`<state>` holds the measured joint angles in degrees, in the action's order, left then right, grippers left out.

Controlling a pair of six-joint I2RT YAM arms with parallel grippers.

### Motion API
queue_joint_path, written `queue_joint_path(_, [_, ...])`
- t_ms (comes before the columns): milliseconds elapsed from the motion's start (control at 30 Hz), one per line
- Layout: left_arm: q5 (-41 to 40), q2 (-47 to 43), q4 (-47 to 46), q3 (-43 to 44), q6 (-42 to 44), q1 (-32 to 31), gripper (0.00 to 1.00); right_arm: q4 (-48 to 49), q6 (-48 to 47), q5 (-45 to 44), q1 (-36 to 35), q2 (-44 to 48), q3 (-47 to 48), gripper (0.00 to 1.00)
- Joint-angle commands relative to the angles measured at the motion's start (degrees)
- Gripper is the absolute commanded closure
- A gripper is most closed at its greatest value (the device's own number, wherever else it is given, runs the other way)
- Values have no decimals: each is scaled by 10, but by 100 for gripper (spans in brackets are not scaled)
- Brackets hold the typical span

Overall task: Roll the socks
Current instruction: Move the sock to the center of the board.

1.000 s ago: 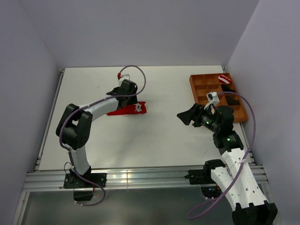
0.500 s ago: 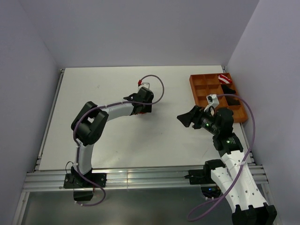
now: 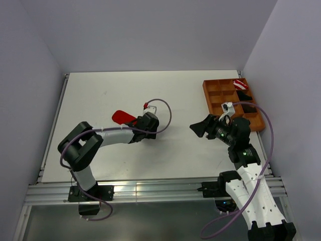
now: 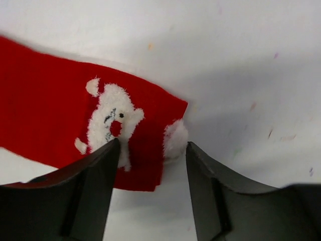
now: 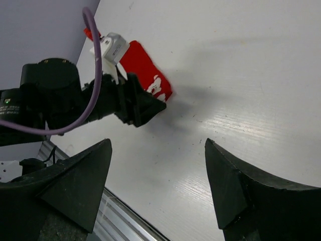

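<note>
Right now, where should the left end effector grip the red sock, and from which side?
The short end by the white tuft, from above at a slant: the red sock lies flat on the table, and the open left end effector straddles that end.

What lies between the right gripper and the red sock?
In the top view: a bare stretch of white table, then the left gripper, poised over the red sock at its end.
</note>
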<state>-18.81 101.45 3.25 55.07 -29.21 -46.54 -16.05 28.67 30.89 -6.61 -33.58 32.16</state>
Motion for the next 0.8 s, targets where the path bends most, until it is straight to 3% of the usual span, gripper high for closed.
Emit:
queue_joint_path(0, [-52, -53, 29, -37, 4, -24, 37, 6, 2, -1, -5, 7, -7, 19])
queue_joint_path(100, [-103, -85, 39, -23, 38, -67, 31, 1, -1, -4, -4, 9, -8, 19])
queue_joint_path(300, [-196, -86, 62, -4, 93, -160, 33, -8, -2, -3, -5, 25, -8, 19])
queue_joint_path(500, [-233, -71, 62, -25, 97, -173, 36, -9, -3, -2, -5, 24, -17, 19])
queue_joint_path(767, [-224, -48, 35, -37, 120, -172, 41, -4, -2, 3, -5, 19, -22, 19])
